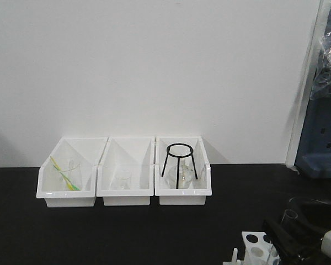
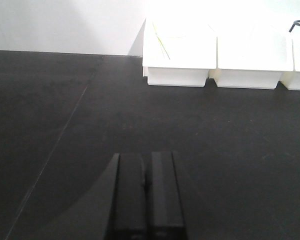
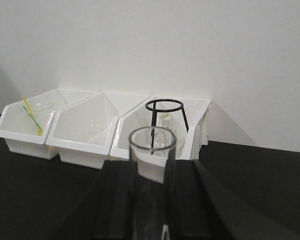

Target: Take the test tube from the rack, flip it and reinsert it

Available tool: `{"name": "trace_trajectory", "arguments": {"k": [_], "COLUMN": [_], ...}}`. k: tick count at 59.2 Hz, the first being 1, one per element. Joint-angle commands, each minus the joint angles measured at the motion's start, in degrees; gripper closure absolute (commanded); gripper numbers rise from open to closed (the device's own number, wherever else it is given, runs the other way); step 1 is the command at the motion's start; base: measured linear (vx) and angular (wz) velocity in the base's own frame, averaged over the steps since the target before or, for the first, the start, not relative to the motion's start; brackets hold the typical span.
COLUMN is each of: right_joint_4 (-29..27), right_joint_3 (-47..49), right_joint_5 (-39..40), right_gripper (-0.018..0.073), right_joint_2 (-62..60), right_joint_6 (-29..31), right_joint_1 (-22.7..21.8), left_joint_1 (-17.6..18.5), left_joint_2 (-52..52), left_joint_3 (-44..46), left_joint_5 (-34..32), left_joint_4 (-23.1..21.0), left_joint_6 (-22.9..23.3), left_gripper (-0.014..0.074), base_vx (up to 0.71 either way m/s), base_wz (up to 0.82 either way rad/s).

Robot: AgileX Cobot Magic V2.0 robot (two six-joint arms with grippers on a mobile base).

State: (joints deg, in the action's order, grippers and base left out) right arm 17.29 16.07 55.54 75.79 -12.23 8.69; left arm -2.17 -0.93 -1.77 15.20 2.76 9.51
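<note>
Risk: the smooth glass test tube (image 3: 152, 150) could slip or twist in the grip during the flip. It could also catch the rack (image 1: 252, 240) plate on reinsertion and tip that light rack.

Hands: right gripper (image 3: 152, 210) clamped on the tube, mouth up, lower right of the front view, over the rack; tube bottom hidden. The left gripper (image 2: 147, 192) has its jaws pressed together, holding nothing. The bins (image 1: 127, 182) sit mid-frame, side by side.

A plain white wall (image 1: 154, 66) rises behind a matte black desk (image 1: 99, 232). Three white open-fronted bins (image 1: 124, 191) line its back edge. Light is soft and even. Far right, a blue-grey unit (image 1: 323, 152) stands beside a pale upright frame (image 1: 304, 83).
</note>
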Motion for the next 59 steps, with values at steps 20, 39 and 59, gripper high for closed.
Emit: {"name": "trace_trajectory", "arguments": {"k": [20, 39, 59], "right_joint_4": [0.28, 0.97, 0.97], "right_joint_3": [-0.57, -0.57, -0.57], "right_joint_5": [11.56, 14.47, 14.43], "right_gripper": [0.0568, 0.0568, 0.045], "right_joint_2": [8.76, 12.76, 13.83], "right_joint_6": [4.7, 5.12, 5.45], "right_joint_1": [-0.16, -0.16, -0.16], "left_joint_1": [0.2, 0.2, 0.2], "left_joint_2": [-0.63, -0.63, -0.63], "left_joint_3": [-0.12, -0.12, -0.12], "left_joint_5": [-4.88, -4.88, -4.88], "left_joint_4": [-0.26, -0.26, -0.26], "left_joint_6": [0.01, 0.01, 0.01], "left_gripper": [0.0603, 0.0603, 0.0603], "base_vx": [0.0, 0.0, 0.0], "base_wz": [0.0, 0.0, 0.0]}}
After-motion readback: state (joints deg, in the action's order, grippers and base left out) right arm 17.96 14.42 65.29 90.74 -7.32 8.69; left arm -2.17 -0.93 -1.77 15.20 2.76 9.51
